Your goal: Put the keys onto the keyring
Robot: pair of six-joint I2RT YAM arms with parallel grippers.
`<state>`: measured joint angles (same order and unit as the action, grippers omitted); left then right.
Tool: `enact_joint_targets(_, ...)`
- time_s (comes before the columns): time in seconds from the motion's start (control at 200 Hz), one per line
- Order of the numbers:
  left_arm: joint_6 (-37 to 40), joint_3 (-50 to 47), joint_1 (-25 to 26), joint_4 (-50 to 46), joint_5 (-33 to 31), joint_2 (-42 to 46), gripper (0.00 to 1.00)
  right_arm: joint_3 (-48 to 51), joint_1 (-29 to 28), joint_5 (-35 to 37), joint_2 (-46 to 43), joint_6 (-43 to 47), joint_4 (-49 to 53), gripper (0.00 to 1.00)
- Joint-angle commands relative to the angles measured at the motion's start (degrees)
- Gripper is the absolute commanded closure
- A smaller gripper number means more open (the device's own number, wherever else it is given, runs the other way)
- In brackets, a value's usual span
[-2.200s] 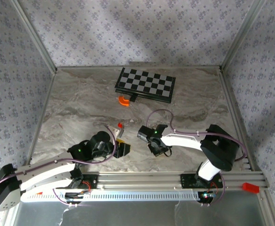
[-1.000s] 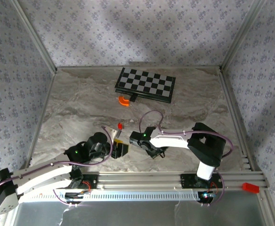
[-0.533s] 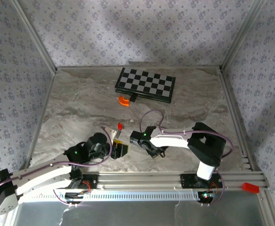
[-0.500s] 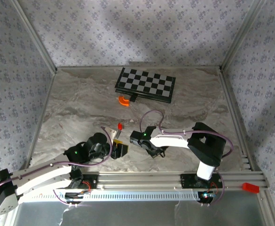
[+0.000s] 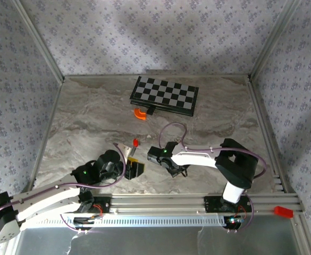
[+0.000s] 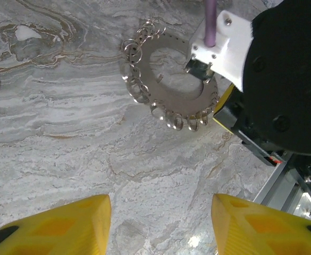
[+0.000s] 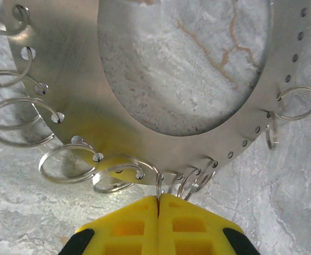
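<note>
The right fingers (image 7: 160, 210) are pressed together, pinching one thin wire loop (image 7: 158, 186) on the rim of the flat silver perforated metal keyring (image 7: 65, 79). The keyring lies on the grey marble bench (image 6: 65, 149). The left fingers (image 6: 65, 223) hover half spread, holding nothing. The tiny red-headed key (image 5: 136, 142) lies apart from the keyring, to its left.

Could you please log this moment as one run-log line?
left fingers open, over table | right fingers shut on keyring edge loop | red key loose on table, not yet on keyring
</note>
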<state>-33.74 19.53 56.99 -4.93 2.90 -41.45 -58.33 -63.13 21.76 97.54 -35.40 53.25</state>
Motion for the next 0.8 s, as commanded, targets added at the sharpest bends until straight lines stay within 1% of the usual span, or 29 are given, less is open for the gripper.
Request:
enact_joint_targets(0.0,0.4,0.8,-0.4,-0.9,-0.7,1.3,0.48,0.1,0.1,2.8,-3.6,-1.2,2.5,0.98)
enact_joint_targets(0.055,1.0,1.3,-0.4,-1.4,-0.5,1.4,0.47,0.1,0.0,3.1,-5.2,1.6,2.3,1.00)
enact_joint_targets(0.17,2.7,2.3,-0.5,-2.0,0.3,1.9,0.47,1.0,-0.2,2.4,-10.3,5.2,0.4,1.00)
enact_joint_targets(0.33,5.7,3.7,-0.3,-1.0,3.3,2.4,0.48,3.8,0.3,-1.7,-19.9,11.0,-4.5,1.00)
enact_joint_targets(0.45,7.7,4.7,-0.1,0.5,6.0,2.7,0.49,7.7,1.1,-6.2,-28.9,15.2,-10.1,1.00)
enact_joint_targets(0.615,10.2,6.5,0.0,2.3,9.7,3.0,0.51,12.9,3.1,-11.5,-41.5,18.7,-17.4,1.00)
enact_joint_targets(0.795,11.6,7.6,0.2,4.1,12.2,2.9,0.54,16.9,4.2,-14.3,-49.6,21.8,-24.7,1.00)
